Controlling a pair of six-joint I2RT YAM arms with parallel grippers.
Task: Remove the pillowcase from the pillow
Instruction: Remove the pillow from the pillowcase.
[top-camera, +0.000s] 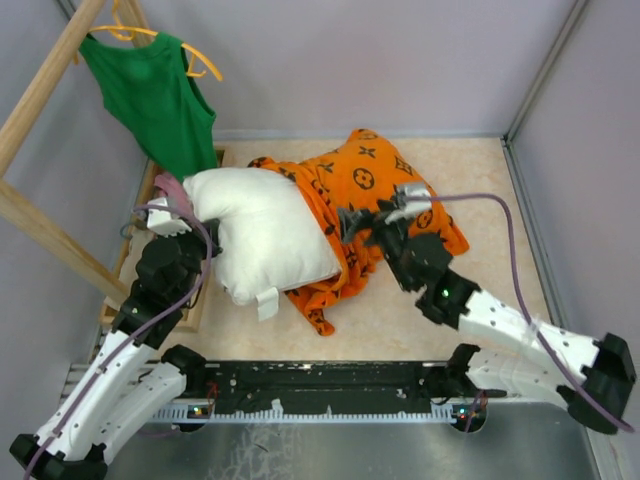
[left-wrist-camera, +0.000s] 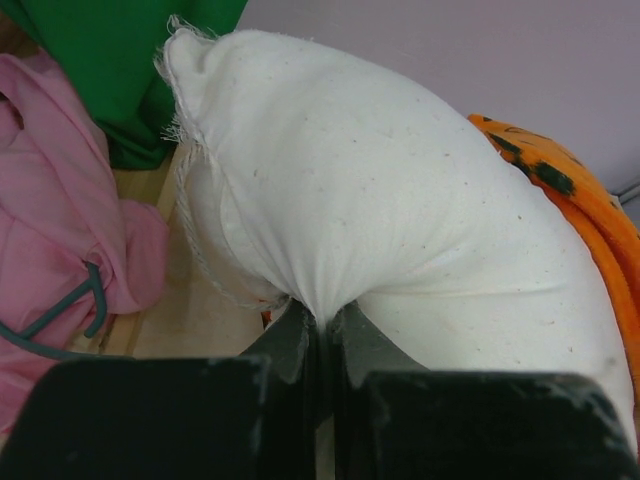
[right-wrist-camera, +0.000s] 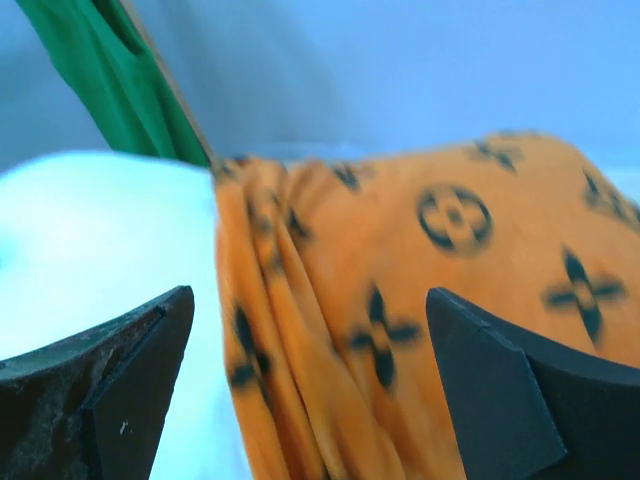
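Surface: beige table (top-camera: 500, 190), grey walls.
Left gripper (left-wrist-camera: 322, 322): pinching pillow (left-wrist-camera: 400, 200) edge.
Right gripper (right-wrist-camera: 310, 310): spread, facing pillowcase (right-wrist-camera: 470, 260).
Risk: small pinch may slip.

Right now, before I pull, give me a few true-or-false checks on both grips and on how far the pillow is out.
1. The left gripper is pinching the pillow. True.
2. The right gripper is clamped on the pillowcase. False: its jaws stand open, facing the orange fabric.
3. The pillow sits fully inside the pillowcase. False: its left part lies bare.
4. A green tank top hangs at the far left. True.
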